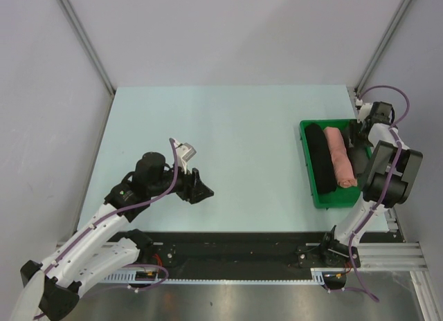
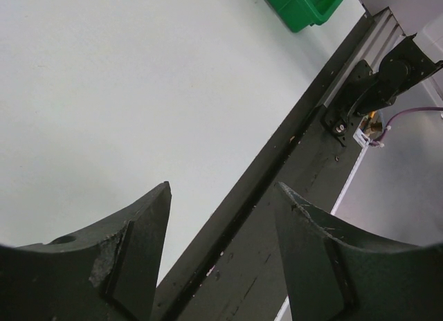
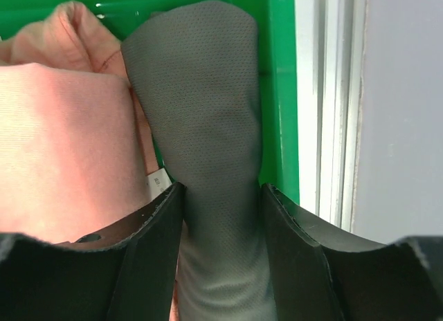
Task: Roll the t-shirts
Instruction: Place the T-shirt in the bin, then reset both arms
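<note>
Top external view: pale mint tabletop (image 1: 235,148), matte, enclosed by 3 plain grey wall panels (image 1: 235,30) with aluminium corner posts (image 1: 83,41); black rail (image 1: 242,248) along the near edge.

At left: left gripper (image 1: 199,192) over the near part of the tabletop, close to that rail, jaws wide apart, nothing between.

At right: green tray (image 1: 305,151) near the right table edge, holding 3 t-shirt rolls side by side:
- black roll (image 1: 320,162)
- salmon-pink roll (image 1: 340,158)
- charcoal-grey roll (image 3: 201,99), against the right tray wall

Right gripper (image 3: 221,193) inside the tray, pressing both flanks of the charcoal-grey roll, cloth pinched narrow.
</note>
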Controlling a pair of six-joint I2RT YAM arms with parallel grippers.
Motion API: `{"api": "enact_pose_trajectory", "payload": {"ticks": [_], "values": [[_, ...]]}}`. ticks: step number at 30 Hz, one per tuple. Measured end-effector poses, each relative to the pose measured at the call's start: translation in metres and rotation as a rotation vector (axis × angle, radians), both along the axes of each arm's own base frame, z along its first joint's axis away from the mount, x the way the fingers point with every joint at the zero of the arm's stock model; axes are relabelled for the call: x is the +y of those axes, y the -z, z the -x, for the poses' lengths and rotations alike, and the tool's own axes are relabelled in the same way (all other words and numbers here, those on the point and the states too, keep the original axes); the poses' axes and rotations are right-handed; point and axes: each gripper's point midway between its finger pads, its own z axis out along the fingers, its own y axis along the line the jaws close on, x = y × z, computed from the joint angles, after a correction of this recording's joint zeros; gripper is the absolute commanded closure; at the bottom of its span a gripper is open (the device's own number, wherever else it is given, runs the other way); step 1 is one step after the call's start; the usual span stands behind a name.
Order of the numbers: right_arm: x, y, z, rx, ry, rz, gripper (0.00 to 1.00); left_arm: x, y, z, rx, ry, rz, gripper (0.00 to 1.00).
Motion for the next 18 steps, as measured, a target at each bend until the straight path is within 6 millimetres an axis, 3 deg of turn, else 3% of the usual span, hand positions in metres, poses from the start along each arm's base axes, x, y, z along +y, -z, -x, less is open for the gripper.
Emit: {"api": "enact_pose_trajectory", "payload": {"ticks": [12, 15, 18], "values": [[0.001, -0.012, 0.0, -0.016, 0.029, 0.017, 0.45, 0.001, 0.0, -0.001, -0.003, -0.006, -0.002, 0.32], [0.003, -0.03, -0.006, -0.047, 0.046, 0.048, 0.43, 0.001, -0.001, -0.001, -0.007, -0.007, 0.001, 0.32], [0.013, -0.063, -0.021, -0.117, 0.056, 0.09, 0.39, 0.002, -0.002, -0.001, -0.013, -0.012, 0.001, 0.32]]}}
